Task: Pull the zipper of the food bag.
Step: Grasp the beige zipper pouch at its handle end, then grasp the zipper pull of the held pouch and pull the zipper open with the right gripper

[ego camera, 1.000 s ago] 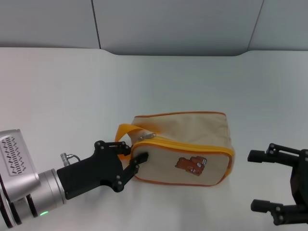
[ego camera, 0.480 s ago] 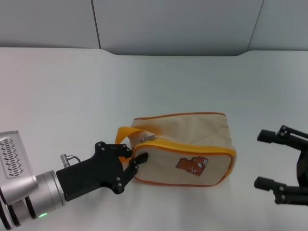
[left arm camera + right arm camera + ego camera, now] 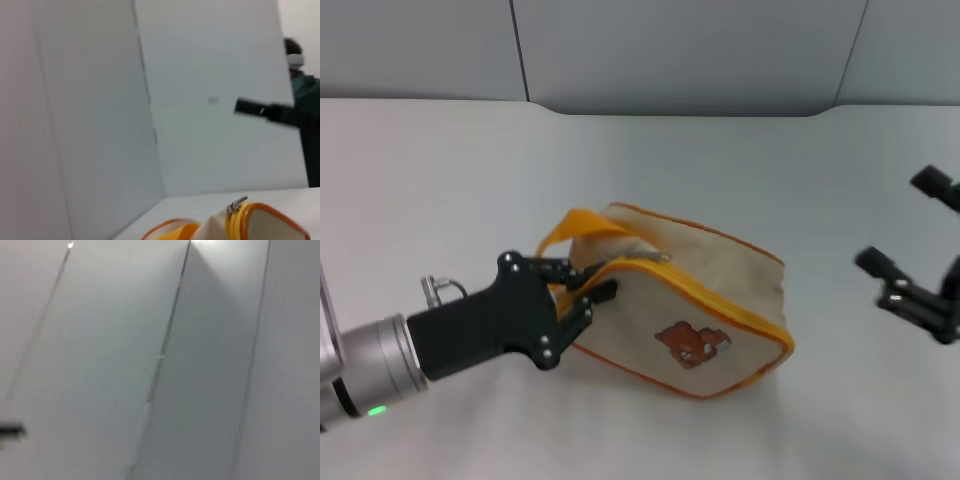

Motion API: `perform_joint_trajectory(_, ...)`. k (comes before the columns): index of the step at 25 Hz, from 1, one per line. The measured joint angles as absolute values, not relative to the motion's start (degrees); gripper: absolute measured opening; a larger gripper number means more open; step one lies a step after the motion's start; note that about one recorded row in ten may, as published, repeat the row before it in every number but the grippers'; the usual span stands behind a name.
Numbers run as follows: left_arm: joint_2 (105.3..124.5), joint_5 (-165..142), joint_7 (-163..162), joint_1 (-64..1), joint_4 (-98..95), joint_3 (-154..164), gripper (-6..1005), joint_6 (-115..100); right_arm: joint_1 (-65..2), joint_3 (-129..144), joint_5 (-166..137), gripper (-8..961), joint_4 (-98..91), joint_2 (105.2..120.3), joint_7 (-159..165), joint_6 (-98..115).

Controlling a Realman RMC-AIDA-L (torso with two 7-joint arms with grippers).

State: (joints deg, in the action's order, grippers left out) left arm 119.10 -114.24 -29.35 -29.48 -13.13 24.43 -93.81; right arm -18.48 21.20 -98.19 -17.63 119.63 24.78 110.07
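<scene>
The beige food bag with orange piping and a brown bear picture lies skewed in the middle of the table. Its orange-yellow zipper runs along the upper edge, with the silver pull tab near the left end. The tab also shows in the left wrist view. My left gripper is shut on the bag's left end, just below the orange loop handle. My right gripper is open and empty, well to the right of the bag. The right wrist view shows only wall panels and a dark fingertip at the left edge.
The white table ends at a grey panelled back wall. My left arm reaches in from the lower left.
My left gripper has moved up and to the left with the bag's end, turning and tilting the bag. My right gripper has risen and drawn away to the right.
</scene>
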Motion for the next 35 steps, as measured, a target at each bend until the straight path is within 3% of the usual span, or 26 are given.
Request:
perform_joint_trajectory(7,119.13,-114.51,-30.79,-33.09,-16.87,25.72,116,-95.92,-21.73,17.96,-97.3,842,12.66,119.86,-23.76,99.16)
perform_joint_trajectory(12,119.17,-114.48,-31.0,-33.98,-17.03,26.27,113,-95.83,-22.83,15.13,-97.5,842,20.29,119.88,-38.52,95.99)
perform_joint_trajectory(32,119.17,-114.57,-31.07,-34.9,-16.82,27.13,108,-96.05,-25.65,12.57,-97.93,841,27.13,119.88,-55.2,91.53)
perform_joint_trajectory(35,119.17,-114.55,-31.48,-35.08,-16.74,27.39,104,-96.07,-25.66,12.33,-97.94,802,27.7,119.88,-56.85,91.26)
